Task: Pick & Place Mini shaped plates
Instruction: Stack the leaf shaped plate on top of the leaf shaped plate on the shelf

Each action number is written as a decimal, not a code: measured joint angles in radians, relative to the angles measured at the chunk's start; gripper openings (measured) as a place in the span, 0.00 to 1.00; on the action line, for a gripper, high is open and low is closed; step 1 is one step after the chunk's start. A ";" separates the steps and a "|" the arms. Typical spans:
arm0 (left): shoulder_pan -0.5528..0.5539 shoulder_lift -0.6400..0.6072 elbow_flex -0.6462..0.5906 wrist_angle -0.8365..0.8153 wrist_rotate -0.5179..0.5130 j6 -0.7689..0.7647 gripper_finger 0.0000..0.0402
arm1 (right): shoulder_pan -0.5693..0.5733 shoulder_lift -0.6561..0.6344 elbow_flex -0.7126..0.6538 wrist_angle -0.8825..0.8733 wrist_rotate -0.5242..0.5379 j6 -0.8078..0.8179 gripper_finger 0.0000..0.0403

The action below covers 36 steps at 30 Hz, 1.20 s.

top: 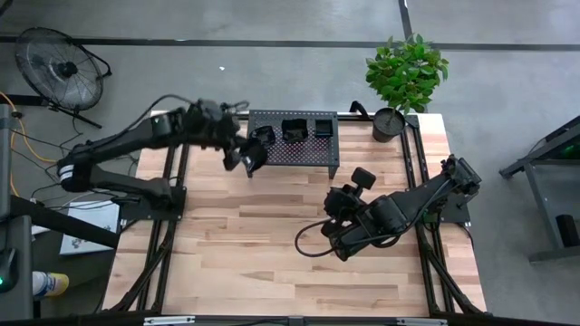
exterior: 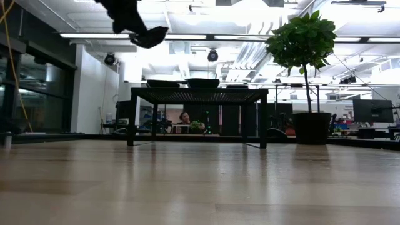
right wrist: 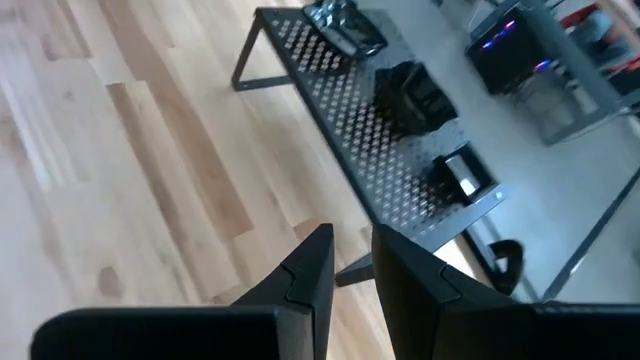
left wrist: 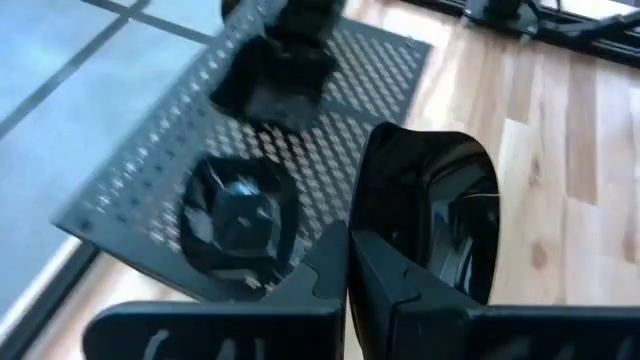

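A wooden table (top: 272, 244) carries a black perforated rack (top: 308, 152) along its far edge, with a potted plant (top: 406, 77) standing at the far right corner, just beside the rack's right end. The left arm reaches in from the left, and the left gripper (top: 246, 159) hangs over the rack's near left corner, clenched on a glossy black plate (left wrist: 430, 215) that juts out past its fingertips (left wrist: 345, 262), tilted and raised above the table, as the low view shows (exterior: 149, 36). Three more dishes sit on the rack: one (top: 263, 136) at the left end, just beyond the held plate, one (top: 294, 129) in the middle and one (top: 323, 128) toward the right. The right arm rests over the table's right half, well apart from the rack; the right gripper (right wrist: 347, 262) points toward the rack with a narrow gap between its fingers and nothing between them.
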State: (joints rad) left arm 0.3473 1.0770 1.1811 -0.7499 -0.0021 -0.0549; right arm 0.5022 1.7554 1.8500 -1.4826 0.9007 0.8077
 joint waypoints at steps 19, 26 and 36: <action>0.287 0.300 0.301 -0.204 0.176 0.167 0.00 | -0.011 -0.534 -0.793 0.798 -0.067 -0.190 0.17; 0.368 0.312 0.305 -0.220 0.283 0.154 0.00 | -0.088 -0.848 -1.178 1.461 -0.411 -0.552 0.17; 0.408 0.414 0.305 -0.271 0.338 0.186 0.00 | -0.208 -0.946 -1.407 1.699 -0.565 -0.606 0.17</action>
State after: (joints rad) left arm 0.7550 1.4912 1.4864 -1.0208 0.3357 0.1312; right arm 0.2940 0.8097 0.4428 0.2168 0.3360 0.2018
